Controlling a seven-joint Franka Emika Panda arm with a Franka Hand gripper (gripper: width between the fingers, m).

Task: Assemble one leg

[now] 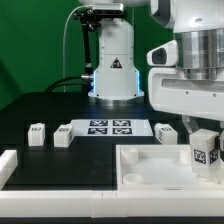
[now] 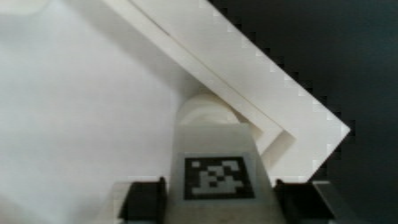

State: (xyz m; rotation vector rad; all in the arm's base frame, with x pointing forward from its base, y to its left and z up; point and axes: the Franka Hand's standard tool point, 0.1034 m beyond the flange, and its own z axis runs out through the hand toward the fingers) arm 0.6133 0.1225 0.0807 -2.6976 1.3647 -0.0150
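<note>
My gripper (image 1: 205, 138) is shut on a leg (image 1: 205, 151), a small white block whose tag faces the camera. It holds the leg upright over the near right corner of the large white tray-like part (image 1: 150, 170). In the wrist view the leg (image 2: 217, 160) sits between my two dark fingers (image 2: 146, 200), and its far end points into the recessed corner of the tray-like part (image 2: 89, 100) beside its raised rim (image 2: 267, 85). I cannot tell whether the leg touches the part. Three more legs lie on the black table (image 1: 38, 133), (image 1: 63, 136), (image 1: 165, 131).
The marker board (image 1: 108, 127) lies flat at the table's middle, in front of the arm's white base (image 1: 113, 70). A white raised ledge (image 1: 8, 165) stands at the exterior view's left front.
</note>
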